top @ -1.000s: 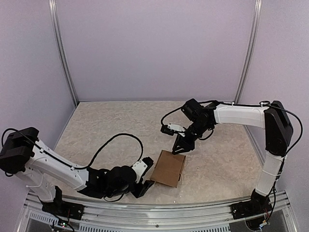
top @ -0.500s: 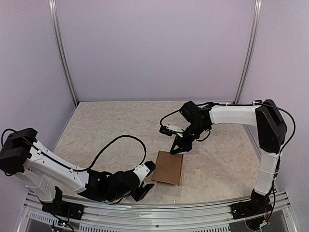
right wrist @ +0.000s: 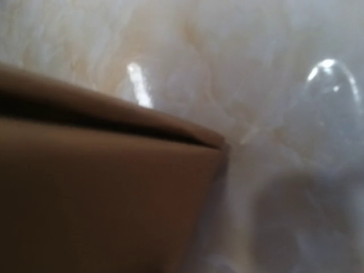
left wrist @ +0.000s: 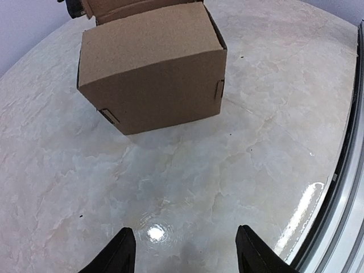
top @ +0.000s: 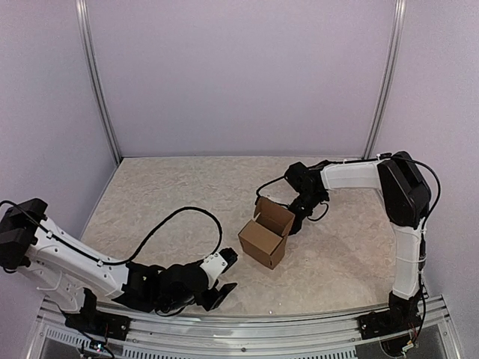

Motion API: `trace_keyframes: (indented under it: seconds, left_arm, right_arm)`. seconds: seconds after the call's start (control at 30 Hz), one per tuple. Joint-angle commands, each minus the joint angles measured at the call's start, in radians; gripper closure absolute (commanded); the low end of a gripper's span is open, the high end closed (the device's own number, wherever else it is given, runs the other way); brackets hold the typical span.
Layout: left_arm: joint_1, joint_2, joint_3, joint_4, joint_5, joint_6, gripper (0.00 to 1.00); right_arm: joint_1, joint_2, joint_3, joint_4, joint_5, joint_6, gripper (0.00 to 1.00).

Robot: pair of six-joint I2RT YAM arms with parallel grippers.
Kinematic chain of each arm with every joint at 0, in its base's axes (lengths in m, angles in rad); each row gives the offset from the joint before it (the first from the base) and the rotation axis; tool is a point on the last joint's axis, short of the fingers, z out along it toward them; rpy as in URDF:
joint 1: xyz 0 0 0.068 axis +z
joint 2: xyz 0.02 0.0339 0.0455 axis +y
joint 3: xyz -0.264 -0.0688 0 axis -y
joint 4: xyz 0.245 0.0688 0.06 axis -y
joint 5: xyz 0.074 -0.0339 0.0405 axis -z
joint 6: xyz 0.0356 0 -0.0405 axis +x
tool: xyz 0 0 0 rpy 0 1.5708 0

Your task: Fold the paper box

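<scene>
The paper box (top: 263, 241) stands as a brown cube, lid flap raised, just ahead of the left gripper (left wrist: 183, 255), whose jaws gape empty over the marbled table (top: 165, 194). The right gripper (top: 293, 221) meets its far flap; grip unclear.

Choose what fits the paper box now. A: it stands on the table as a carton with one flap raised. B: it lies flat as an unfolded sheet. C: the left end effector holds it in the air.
A: the paper box sits on the table as a squared carton, far flap up; the left end effector is open and apart from it.
</scene>
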Motion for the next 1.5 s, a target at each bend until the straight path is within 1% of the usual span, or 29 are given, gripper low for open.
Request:
trace_keyframes:
  seconds: [0.0,0.13,0.27,0.47,0.57,0.77,0.83,0.93,1.13,1.3,1.47]
  left_arm:
    - [0.035,0.027,-0.007,0.079,0.0,0.057,0.41]
    - [0.093,0.048,0.002,0.149,0.05,0.108,0.42]
    - [0.16,0.045,0.017,0.167,0.112,0.141,0.42]
    - [0.269,0.048,0.052,0.221,0.254,0.152,0.42]
    - [0.303,0.097,0.126,0.185,0.302,0.161,0.42]
    - [0.343,0.208,0.246,0.135,0.365,0.172,0.41]
    - [0.351,0.224,0.275,0.119,0.382,0.173,0.41]
    - [0.364,0.243,0.31,0.101,0.405,0.175,0.41]
    - [0.389,0.276,0.353,0.076,0.47,0.174,0.42]
    - [0.393,0.31,0.372,0.084,0.523,0.164,0.42]
    - [0.395,0.326,0.382,0.102,0.561,0.166,0.42]
  right_arm:
    - [-0.008,0.013,0.03,-0.029,-0.04,0.0,0.9]
    - [-0.011,0.012,0.023,-0.023,-0.044,0.007,0.89]
    - [-0.03,-0.006,0.015,-0.015,-0.024,0.025,0.88]
    - [-0.054,-0.068,0.01,-0.017,0.075,0.098,0.82]
    - [-0.055,-0.116,0.008,-0.056,0.118,0.097,0.8]
    - [-0.056,-0.205,-0.006,-0.142,0.14,0.075,0.74]
    - [-0.058,-0.229,-0.01,-0.169,0.116,0.049,0.72]
    - [-0.057,-0.251,-0.013,-0.21,0.034,0.015,0.69]
    - [-0.058,-0.233,-0.003,-0.283,-0.121,-0.033,0.66]
    - [-0.059,-0.237,-0.013,-0.288,-0.155,-0.049,0.59]
    - [-0.058,-0.245,-0.007,-0.276,-0.143,-0.034,0.57]
